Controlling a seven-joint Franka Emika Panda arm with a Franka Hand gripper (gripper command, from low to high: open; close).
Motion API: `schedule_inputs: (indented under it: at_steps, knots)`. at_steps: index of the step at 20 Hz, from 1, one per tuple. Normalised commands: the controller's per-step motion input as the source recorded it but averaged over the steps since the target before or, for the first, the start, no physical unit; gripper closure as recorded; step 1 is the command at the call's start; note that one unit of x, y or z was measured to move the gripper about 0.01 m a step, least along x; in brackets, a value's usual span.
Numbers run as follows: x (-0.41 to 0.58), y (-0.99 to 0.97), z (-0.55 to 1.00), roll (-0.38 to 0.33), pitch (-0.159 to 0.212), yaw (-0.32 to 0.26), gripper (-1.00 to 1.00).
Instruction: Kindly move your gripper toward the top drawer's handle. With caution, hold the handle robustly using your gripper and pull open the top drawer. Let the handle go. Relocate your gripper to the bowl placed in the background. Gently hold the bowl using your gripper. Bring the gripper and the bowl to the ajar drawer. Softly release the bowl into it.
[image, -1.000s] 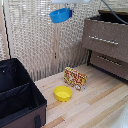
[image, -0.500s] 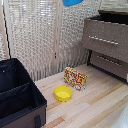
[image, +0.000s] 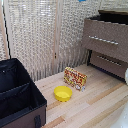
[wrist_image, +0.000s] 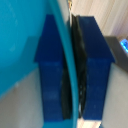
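In the wrist view my gripper (wrist_image: 71, 75) is shut on the thin rim of the bright blue bowl (wrist_image: 20, 40), one blue finger (wrist_image: 50, 70) on each side of the wall. The exterior view shows only a sliver of the bowl (image: 81, 1) at its top edge, and the gripper itself is out of that view. The top drawer (image: 105, 34) of the dresser stands pulled out at the exterior view's right, with its silver handle (image: 103, 40) across the front. The bowl is up high, toward the exterior view's left of the drawer.
A yellow bowl (image: 63, 93) and a colourful box (image: 75, 78) sit on the wooden table (image: 95, 107). A black bin (image: 17, 97) fills the exterior view's left. The lower drawer (image: 111, 63) is closed. A slatted screen (image: 45, 35) stands behind.
The blue bowl has risen and drifted toward the exterior view's right, going from fully in view to almost off the top edge.
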Motion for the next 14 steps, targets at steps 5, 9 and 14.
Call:
schedule_inputs:
  at_steps: [5, 9, 14]
  knots:
    - [-0.082, -1.0, 0.08, 0.065, 0.063, 0.0, 1.0]
    - [-0.047, -1.0, -0.02, 0.053, 0.016, 0.0, 1.0]
    - [-0.273, -0.91, -0.24, 0.025, 0.0, -0.03, 1.0]
